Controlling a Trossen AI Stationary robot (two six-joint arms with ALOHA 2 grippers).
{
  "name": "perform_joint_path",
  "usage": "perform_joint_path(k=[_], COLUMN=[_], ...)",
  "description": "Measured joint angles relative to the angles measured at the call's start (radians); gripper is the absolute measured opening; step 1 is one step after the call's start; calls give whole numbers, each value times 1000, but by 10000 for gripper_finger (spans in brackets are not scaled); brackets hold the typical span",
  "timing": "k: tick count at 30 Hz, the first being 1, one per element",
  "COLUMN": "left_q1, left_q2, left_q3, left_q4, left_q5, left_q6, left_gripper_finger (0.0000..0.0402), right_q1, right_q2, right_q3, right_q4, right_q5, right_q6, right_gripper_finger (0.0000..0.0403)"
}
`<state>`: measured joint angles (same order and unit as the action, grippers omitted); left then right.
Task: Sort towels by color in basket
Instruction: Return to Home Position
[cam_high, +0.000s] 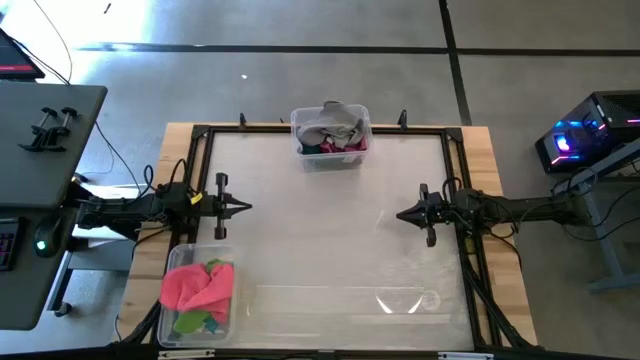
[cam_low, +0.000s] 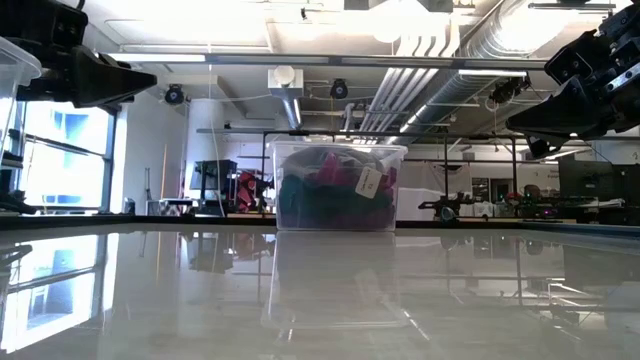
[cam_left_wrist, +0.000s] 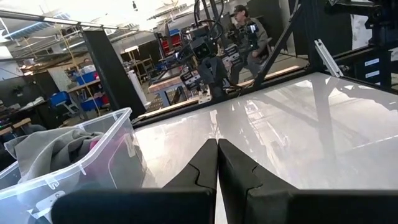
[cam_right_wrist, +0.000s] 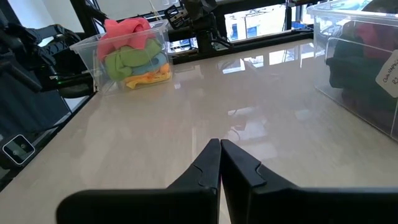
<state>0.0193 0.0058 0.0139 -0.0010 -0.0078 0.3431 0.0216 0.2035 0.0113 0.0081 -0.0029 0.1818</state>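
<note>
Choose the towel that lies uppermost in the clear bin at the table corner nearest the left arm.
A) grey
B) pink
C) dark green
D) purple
B: in the high view the pink towel lies on top in that clear bin, above a lime towel. The grey towel tops the other bin, at the table's far edge.

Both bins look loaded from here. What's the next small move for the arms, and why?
Probably just park both arms at home and stop. The left gripper and right gripper are shut, holding nothing, at opposite table sides. No towel shows on the tabletop; the grey towel tops the far bin, the pink towel the near bin.
</note>
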Motion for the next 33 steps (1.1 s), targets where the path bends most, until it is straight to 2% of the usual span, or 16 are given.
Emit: perform_joint_path(k=[14, 27, 33], left_q1=[0, 0, 0], left_q2=[0, 0, 0], left_q3=[0, 0, 0], left_q4=[0, 0, 0], left_q5=[0, 0, 0], left_q6=[0, 0, 0], left_gripper_finger=[1, 1, 1], right_q1=[1, 34, 34], right_q2=[0, -195, -203], right_q3=[0, 0, 0], right_q4=[0, 0, 3], right_q5=[0, -1, -1], right_q6=[0, 0, 0], right_gripper_finger=[2, 2, 2])
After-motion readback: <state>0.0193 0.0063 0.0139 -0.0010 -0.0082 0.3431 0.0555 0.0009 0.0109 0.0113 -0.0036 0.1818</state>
